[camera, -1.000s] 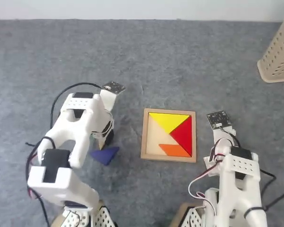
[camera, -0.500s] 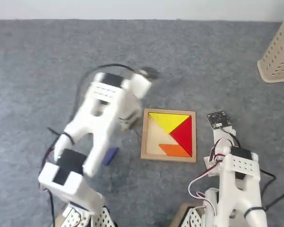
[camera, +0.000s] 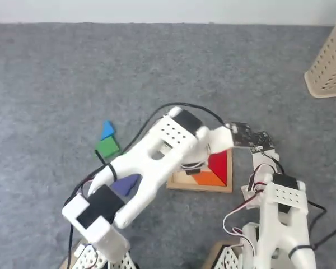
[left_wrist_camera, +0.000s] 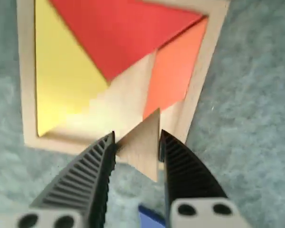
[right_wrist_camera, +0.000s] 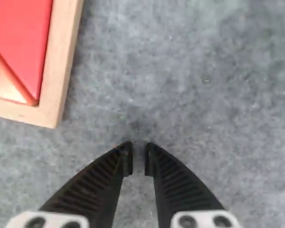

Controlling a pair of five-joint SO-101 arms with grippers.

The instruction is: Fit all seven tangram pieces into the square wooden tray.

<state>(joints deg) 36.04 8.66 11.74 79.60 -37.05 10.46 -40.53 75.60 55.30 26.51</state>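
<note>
Left jaws: pinching pale wooden triangle [left_wrist_camera: 141, 142] | right jaws: closed, empty

Tray [camera: 213, 188] toward the table's front edge, right of centre. Left gripper [left_wrist_camera: 135, 137] over its left rim, triangle piece [left_wrist_camera: 142, 145] between the fingers — right gripper [right_wrist_camera: 137, 159] just beside its right rim. Square piece [camera: 107, 147] well left.

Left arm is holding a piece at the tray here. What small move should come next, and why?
Probably carry the left gripper a little further over the tray and lower it. Its wooden triangle hangs at the tray's rim, and the bare floor between the yellow piece and the orange piece lies just beyond.
</note>
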